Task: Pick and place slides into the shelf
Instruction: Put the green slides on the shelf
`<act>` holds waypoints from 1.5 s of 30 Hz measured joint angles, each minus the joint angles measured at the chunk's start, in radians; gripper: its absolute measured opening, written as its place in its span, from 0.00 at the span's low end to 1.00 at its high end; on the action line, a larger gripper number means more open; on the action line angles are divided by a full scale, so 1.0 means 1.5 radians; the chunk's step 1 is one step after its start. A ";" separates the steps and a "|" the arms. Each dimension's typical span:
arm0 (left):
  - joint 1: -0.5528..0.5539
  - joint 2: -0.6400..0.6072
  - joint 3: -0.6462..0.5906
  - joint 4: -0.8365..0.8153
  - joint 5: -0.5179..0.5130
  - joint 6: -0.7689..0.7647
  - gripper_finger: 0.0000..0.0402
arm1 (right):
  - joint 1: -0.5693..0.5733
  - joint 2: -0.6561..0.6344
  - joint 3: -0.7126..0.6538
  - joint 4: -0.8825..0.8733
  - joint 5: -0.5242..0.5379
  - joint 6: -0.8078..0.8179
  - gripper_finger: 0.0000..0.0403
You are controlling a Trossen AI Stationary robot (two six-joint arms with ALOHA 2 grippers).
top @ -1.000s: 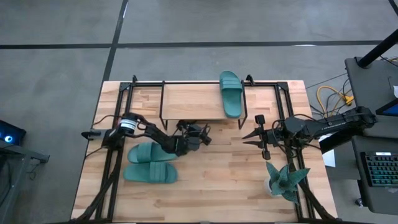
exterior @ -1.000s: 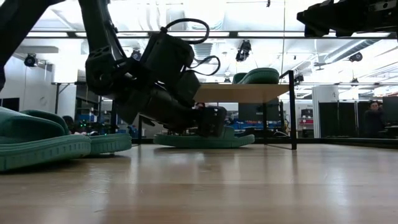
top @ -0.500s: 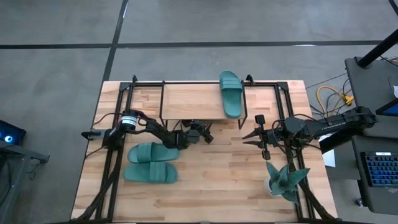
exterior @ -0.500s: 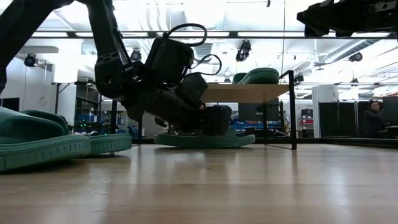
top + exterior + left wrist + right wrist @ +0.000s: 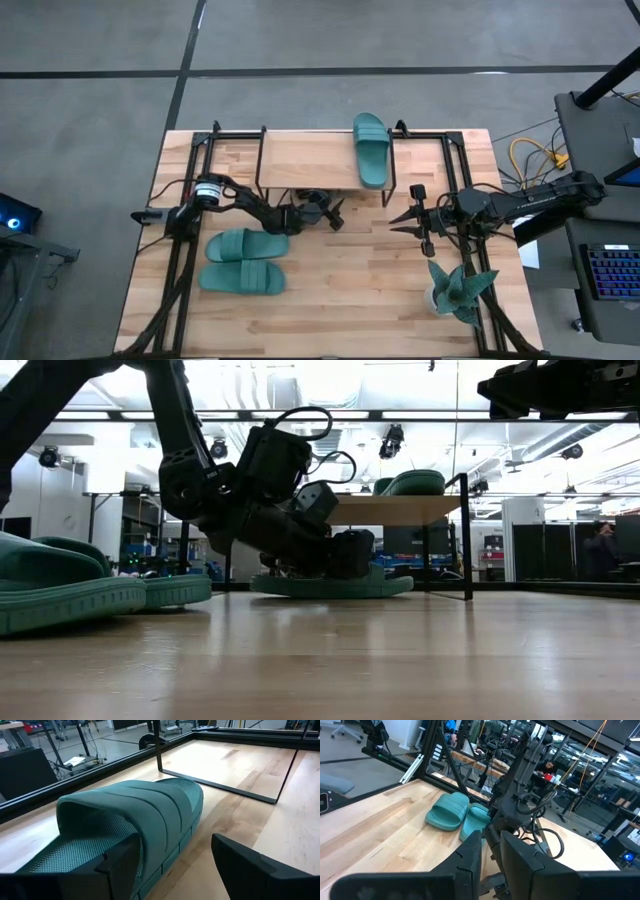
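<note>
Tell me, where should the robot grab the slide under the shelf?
Probably by the ribbed strap, coming from the heel end, where the left gripper sits open. The strap arches above the flat sole of the slide, so one finger can slip beneath and one press outside. The right gripper waits aside.

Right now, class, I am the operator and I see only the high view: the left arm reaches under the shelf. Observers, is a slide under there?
Observer: Yes. The low view shows a slide lying flat on the tabletop beneath the shelf.
Operator: Do the jaws of the left gripper clamp it?
Observer: No. In the left wrist view the jaws stand open, one finger beside the strap, the other apart from the slide.
</note>
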 joint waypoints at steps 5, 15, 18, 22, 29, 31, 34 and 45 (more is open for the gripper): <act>0.000 0.000 0.000 0.000 0.000 0.000 0.57 | 0.000 0.000 0.000 0.000 0.000 0.000 0.16; 0.000 0.000 0.000 0.000 -0.002 0.000 0.38 | 0.000 0.000 0.000 0.000 0.000 0.000 0.16; 0.000 0.000 0.000 0.000 -0.001 0.000 0.25 | 0.000 0.000 0.000 0.000 0.000 0.000 0.16; 0.000 0.000 0.000 0.001 -0.001 0.002 0.06 | 0.000 0.000 0.000 0.000 0.000 0.000 0.16; -0.008 0.000 -0.002 0.002 0.015 0.001 0.01 | 0.000 0.000 0.000 0.000 0.000 0.001 0.16; -0.015 0.000 -0.002 0.001 0.016 -0.001 0.01 | 0.000 0.000 0.000 0.000 0.000 0.003 0.16; -0.026 0.000 -0.002 0.000 0.017 -0.001 0.00 | 0.000 0.000 0.000 0.000 0.000 0.003 0.16; -0.061 -0.004 -0.002 -0.001 0.017 -0.005 0.00 | 0.000 0.000 0.000 0.000 0.000 0.003 0.16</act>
